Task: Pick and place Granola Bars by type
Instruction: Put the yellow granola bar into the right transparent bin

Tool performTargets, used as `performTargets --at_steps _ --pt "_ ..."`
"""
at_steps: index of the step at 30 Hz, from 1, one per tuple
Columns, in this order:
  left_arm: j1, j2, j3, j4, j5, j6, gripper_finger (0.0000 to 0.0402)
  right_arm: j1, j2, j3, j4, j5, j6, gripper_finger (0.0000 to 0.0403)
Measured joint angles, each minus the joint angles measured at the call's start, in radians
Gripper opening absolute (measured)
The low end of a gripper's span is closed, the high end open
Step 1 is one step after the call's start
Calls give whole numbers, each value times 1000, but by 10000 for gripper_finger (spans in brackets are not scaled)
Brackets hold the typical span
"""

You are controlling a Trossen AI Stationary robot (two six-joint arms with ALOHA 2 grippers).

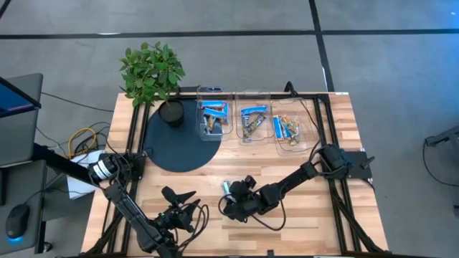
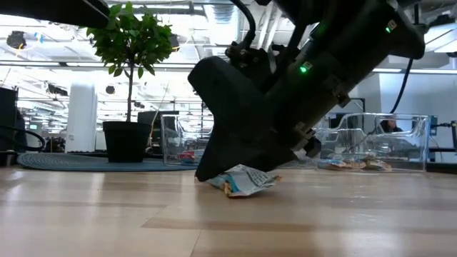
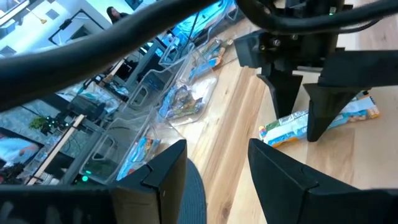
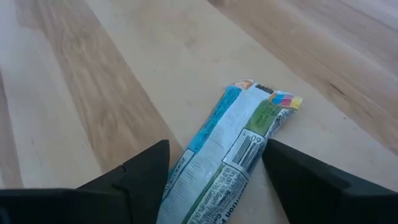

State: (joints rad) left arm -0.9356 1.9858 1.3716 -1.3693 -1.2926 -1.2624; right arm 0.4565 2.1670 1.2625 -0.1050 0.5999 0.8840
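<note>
One granola bar point(image 4: 230, 149) in a silvery-white wrapper with blue and green print lies flat on the wooden table point(image 1: 308, 215), near its middle. My right gripper point(image 4: 214, 180) is low over the bar, slanting down, and open, with one finger on each long side of it. The bar also shows under the gripper in the low view point(image 2: 243, 180) and in the left wrist view point(image 3: 348, 115). My left gripper point(image 3: 214, 174) stands open to the left of it, near the table's front edge point(image 1: 183, 197), with nothing between its fingers.
Three clear tubs point(image 1: 212, 118) point(image 1: 252, 122) point(image 1: 290, 129) stand in a row at the table's far side, each with wrapped bars inside. A potted plant point(image 1: 152, 72) stands at the far left on a dark round mat point(image 1: 176, 147). Cables run along the table's sides.
</note>
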Motion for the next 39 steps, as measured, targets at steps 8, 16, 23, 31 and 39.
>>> performTargets --at_steps 8,16,23,31,39 --pt "1 0 0 0 17 11 167 4 -1 0 -23 -16 -21 255" --pt "1 0 0 -1 23 11 167 13 1 7 -39 -14 -104 201" --pt "1 0 0 -1 30 19 167 32 8 66 -89 -22 -247 150" --pt "1 0 0 -1 51 22 167 76 9 81 -107 32 -360 125" --pt "0 0 0 -2 57 28 167 79 9 85 -139 128 -365 126"
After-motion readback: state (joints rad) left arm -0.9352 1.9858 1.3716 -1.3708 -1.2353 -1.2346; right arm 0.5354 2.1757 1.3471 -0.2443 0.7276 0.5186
